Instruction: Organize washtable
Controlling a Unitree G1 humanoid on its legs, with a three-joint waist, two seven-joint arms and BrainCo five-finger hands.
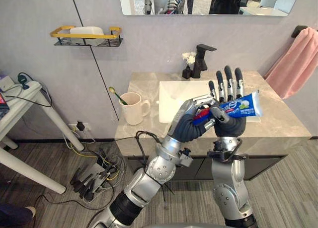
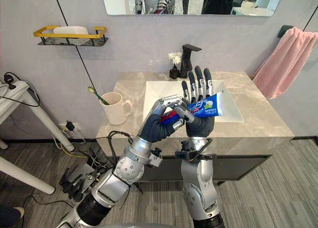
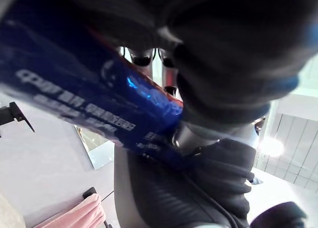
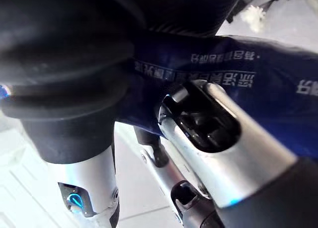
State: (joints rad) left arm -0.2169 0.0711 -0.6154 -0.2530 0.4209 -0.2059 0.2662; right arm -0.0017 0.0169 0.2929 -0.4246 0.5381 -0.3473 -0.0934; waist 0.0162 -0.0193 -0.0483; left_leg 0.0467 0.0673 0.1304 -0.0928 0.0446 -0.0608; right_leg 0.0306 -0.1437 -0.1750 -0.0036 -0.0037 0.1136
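The left hand point(image 1: 191, 124) is curling its fingers round the red end of the blue plastic toothpaste tube point(image 1: 239, 106), and the right hand point(image 1: 229, 125) is seemingly pinning it with the thumb, fingers straight, above the grey stone table point(image 1: 278, 124), so placing it, perhaps by the 1 cream ceramic mug point(image 1: 133, 109), is remaining.

Mirror point(image 1: 208, 4) and pink towel point(image 1: 294, 64), edge-cropped

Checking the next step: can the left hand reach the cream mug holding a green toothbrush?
Probably not yet: the left hand is curled round the blue toothpaste tube, though the way to the cream mug looks free.
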